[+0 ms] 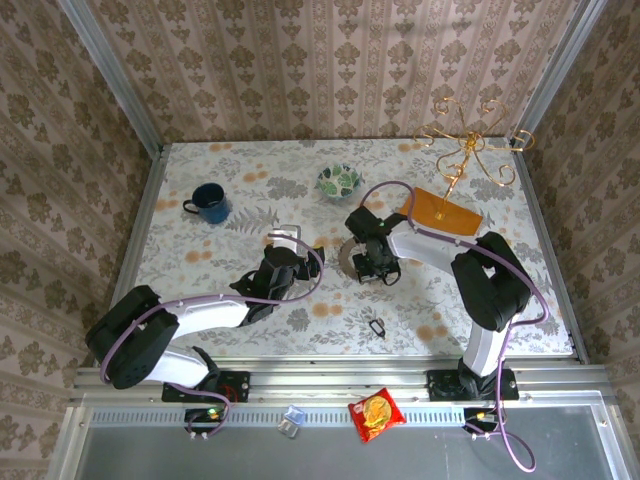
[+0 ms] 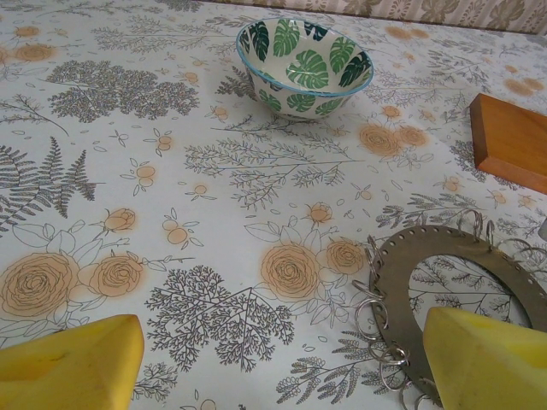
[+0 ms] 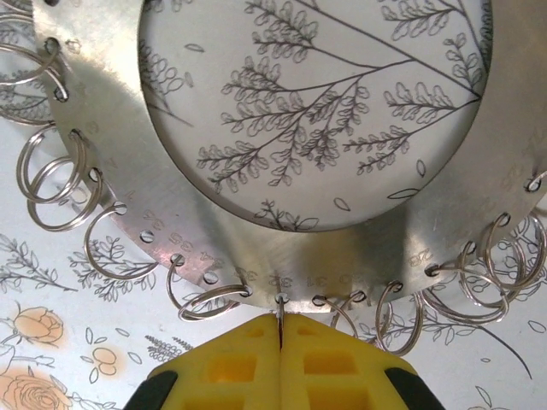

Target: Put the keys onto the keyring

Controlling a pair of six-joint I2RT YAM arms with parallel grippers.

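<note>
Lying flat on the flowered table [image 1: 190, 275], the keyring [image 1: 377, 327] sits apart from the flat grey disc [image 2: 391, 265], on the disc's near side toward the arm bases, with nothing touching it. The right gripper [image 3: 280, 323] is at the disc's near rim, its fingers pressed together on a thin wire ring [image 3: 279, 304] hanging from a rim hole. The left gripper [image 2: 282, 359] hovers just left of the disc, fingers spread wide.
</note>
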